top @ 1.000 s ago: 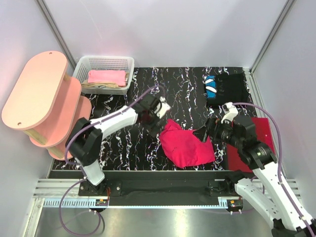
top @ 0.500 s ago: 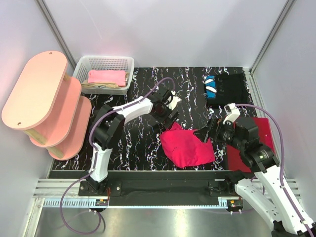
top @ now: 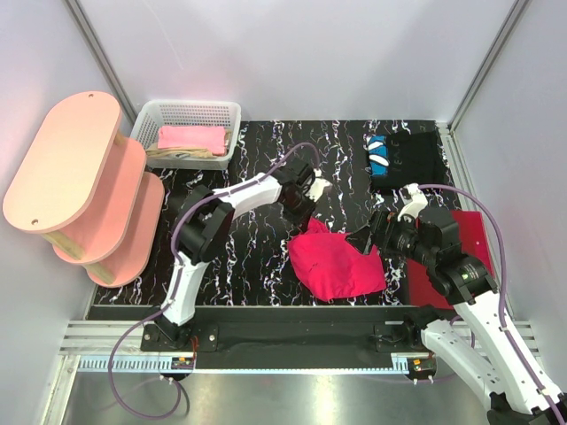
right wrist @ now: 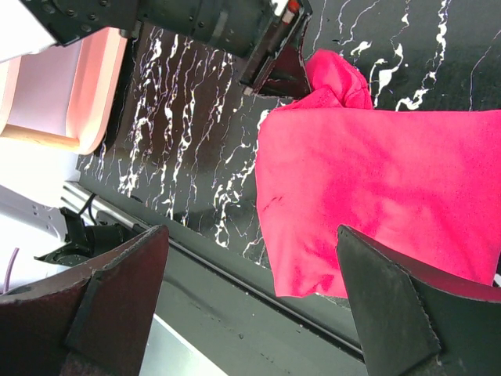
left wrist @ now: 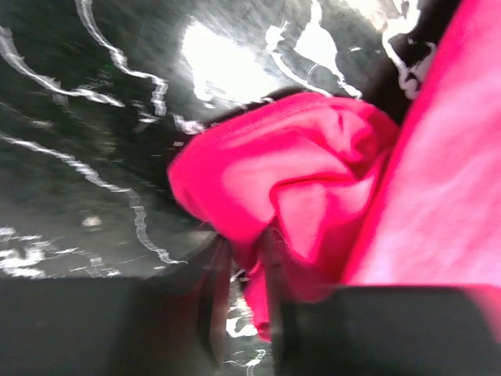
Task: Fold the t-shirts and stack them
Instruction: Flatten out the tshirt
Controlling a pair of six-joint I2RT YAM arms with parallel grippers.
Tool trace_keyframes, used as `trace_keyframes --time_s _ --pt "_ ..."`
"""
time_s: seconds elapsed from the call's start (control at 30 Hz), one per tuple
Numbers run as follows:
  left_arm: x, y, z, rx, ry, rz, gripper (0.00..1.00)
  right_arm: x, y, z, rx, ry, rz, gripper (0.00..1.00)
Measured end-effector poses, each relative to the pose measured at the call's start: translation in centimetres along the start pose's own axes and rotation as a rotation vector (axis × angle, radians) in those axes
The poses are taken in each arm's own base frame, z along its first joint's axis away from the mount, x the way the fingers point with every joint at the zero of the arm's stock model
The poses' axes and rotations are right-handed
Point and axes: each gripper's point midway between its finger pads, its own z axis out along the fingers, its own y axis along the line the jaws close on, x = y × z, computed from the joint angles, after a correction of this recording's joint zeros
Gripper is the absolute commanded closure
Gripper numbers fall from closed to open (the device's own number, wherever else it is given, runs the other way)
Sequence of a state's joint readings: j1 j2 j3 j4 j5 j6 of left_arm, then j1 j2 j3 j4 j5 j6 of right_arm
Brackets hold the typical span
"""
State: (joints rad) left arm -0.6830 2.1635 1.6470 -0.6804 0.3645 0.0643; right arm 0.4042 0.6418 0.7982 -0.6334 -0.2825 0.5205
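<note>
We see a red t-shirt (right wrist: 376,196) spread mostly flat across the middle and right of the frame on a black table (right wrist: 196,141) veined with white. Its top corner is bunched into a lump at upper centre, and there the dark fingers of the left gripper (right wrist: 280,74) touch the cloth, the arm running off toward the upper left. The two fingers of the right gripper (right wrist: 250,235) stand wide apart in the bottom corners, above the shirt's lower edge with nothing between them. We also see a pink shelf (right wrist: 86,86) at upper left and a metal rail (right wrist: 102,196) along the table's edge at lower left.
</note>
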Motion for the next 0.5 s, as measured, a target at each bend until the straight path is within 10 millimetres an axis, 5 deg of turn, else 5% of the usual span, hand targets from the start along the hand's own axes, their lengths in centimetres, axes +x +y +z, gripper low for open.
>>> trace_keyframes --time_s 0.17,0.3,0.4,0.5 --pt "0.1 -0.7 -0.2 0.033 0.026 -0.014 1.00 0.0 0.0 0.0 0.000 0.000 0.000 0.05" --pt "-1.9 -0.2 -2.6 0.035 -0.004 -0.034 1.00 -0.1 0.1 0.0 -0.001 -0.003 -0.002 0.05" --pt "-6.2 1.7 -7.6 -0.004 -0.118 -0.049 1.00 -0.5 0.4 -0.1 -0.007 -0.010 -0.005 0.05" --pt "-12.0 4.1 -16.3 -0.137 -0.333 0.006 1.00 -0.8 0.6 -0.2 -0.011 -0.014 -0.009 0.05"
